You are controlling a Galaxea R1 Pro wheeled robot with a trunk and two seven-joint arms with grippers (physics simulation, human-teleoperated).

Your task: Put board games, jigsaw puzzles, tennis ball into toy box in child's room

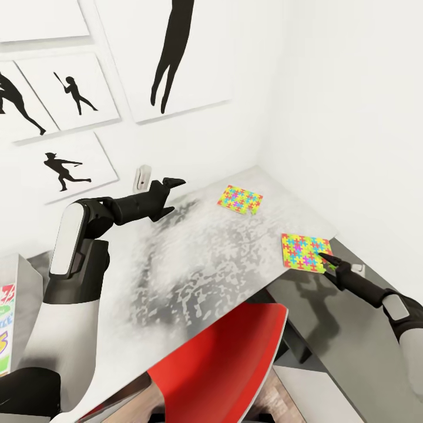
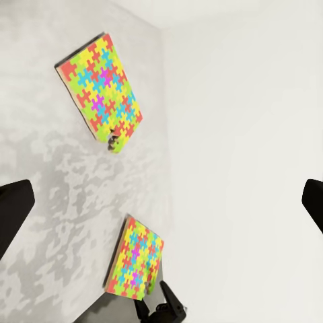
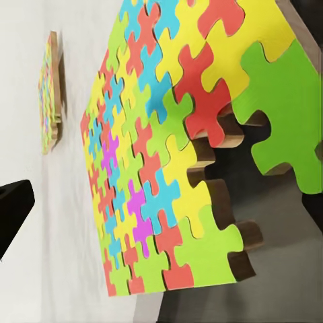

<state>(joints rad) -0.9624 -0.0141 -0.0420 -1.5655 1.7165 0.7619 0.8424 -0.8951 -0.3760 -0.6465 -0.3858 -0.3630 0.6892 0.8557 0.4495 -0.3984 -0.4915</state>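
Red chair back [image 1: 235,352] nearest the camera. Right gripper [image 1: 326,262], fingers parted, at the near jigsaw puzzle [image 1: 305,252] on the counter [image 1: 194,258] edge. Far jigsaw puzzle [image 1: 239,199] lies flat near the corner. Left gripper [image 1: 171,183] hovers, fingers wide.

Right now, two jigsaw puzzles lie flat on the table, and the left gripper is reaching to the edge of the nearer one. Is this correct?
Not quite. The head view shows the right gripper, not the left, at the edge of the nearer puzzle. The left gripper hangs above the table, away from it. Both puzzles, the farther one too, do lie flat there.
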